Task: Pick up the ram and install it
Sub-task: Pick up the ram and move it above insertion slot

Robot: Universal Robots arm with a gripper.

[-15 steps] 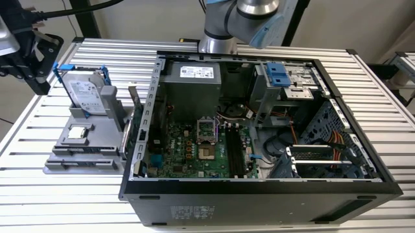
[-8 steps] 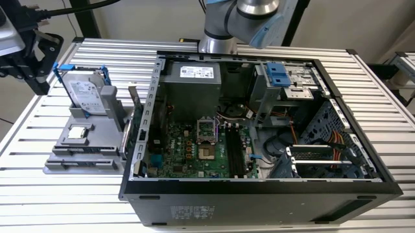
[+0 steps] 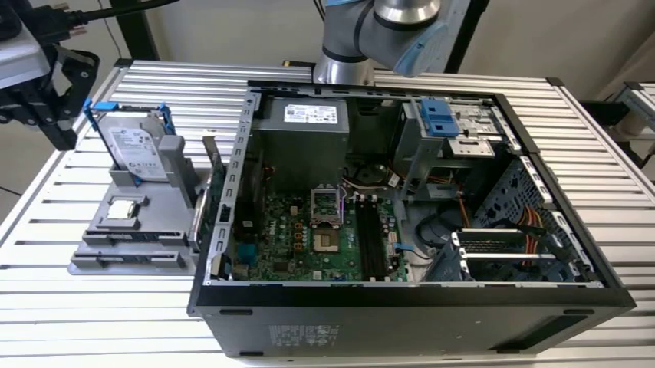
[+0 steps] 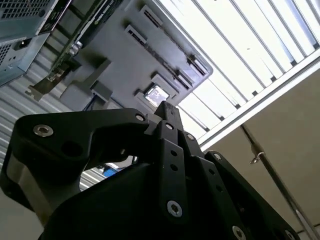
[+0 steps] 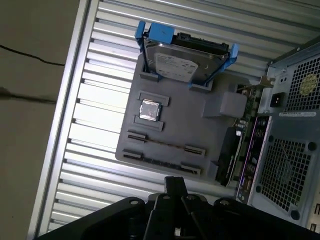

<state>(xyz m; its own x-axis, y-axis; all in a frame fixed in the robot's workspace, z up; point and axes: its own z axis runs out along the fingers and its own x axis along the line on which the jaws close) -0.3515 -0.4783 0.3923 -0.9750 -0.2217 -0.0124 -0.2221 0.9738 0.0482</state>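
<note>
Silver ridged table (image 3: 103,322) holds a gray tray (image 5: 200,130). The ram (image 5: 165,145), I think, is the thin stick standing in its slots. Above it, the fingers (image 5: 175,184) are pressed together, holding nothing.

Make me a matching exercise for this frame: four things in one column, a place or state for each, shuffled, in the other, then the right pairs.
Things:
1. hard drive
2. CPU chip
3. computer case
4. gripper

Places or states:
A. lies flat in a recess of the grey holder
B. side open, resting on the slatted table
C. shut, holding nothing
D. stands on edge in a blue frame

Pairs: 1-D, 2-A, 3-B, 4-C
</note>
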